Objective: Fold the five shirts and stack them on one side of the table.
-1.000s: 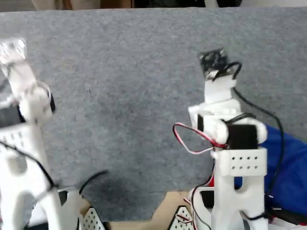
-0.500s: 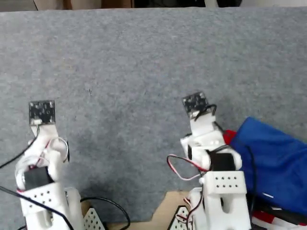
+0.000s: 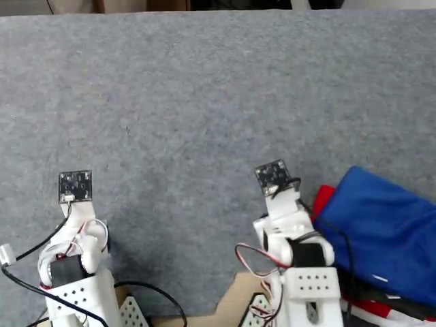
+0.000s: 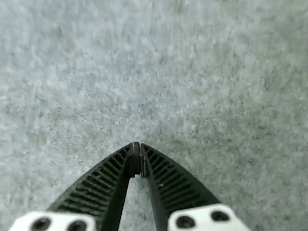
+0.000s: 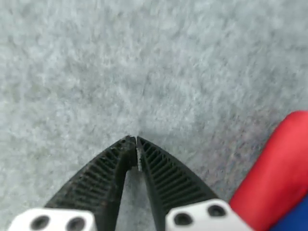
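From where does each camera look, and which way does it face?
High view: fixed overhead, off the arms, looking down on the grey mat, the left arm, the right arm and the blue shirt.
Left wrist view: on the left arm's wrist, facing down at the mat; left hand shows, shut.
Right wrist view: on the right arm's wrist, facing the mat; right hand shut, red shirt beside it.
Shared: high and right wrist views both show the red shirt; all show the mat.

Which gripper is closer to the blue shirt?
The right. The right gripper is just beside the blue shirt, not touching it. The left gripper is over the grey mat, beyond the right arm from the shirt.
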Action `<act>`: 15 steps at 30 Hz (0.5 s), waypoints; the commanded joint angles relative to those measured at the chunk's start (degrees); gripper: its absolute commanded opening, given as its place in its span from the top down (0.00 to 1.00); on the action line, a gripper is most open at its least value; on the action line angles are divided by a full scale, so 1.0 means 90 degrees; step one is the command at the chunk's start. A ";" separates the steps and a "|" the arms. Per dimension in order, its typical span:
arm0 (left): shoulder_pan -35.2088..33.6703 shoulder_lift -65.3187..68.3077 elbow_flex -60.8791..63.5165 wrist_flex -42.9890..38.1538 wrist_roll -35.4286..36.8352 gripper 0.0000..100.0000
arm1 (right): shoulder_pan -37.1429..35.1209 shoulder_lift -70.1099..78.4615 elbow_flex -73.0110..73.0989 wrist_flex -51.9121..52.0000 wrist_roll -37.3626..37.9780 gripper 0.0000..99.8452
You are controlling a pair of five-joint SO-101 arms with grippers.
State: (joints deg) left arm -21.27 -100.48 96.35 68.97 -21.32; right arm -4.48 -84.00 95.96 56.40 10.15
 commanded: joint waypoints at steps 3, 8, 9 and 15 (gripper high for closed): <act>-0.0039 -0.0386 0.0059 0.0049 -0.0020 0.98 | 0.0044 -0.1304 0.0161 0.0606 0.0010 1.00; -0.0010 -0.0386 0.0059 0.0059 -0.0020 0.98 | 0.0063 -0.2193 0.0132 0.1680 0.0029 1.00; -0.0010 -0.0386 0.0059 0.0059 -0.0020 0.98 | 0.0063 -0.2291 0.0122 0.1827 0.0049 1.00; -0.0010 -0.0386 0.0059 0.0059 -0.0020 0.98 | 0.0063 -0.2642 0.0103 0.2032 0.0039 1.00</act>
State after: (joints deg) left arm -21.27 -100.48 96.35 69.14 -21.32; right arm -4.57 -103.43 97.27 74.15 10.24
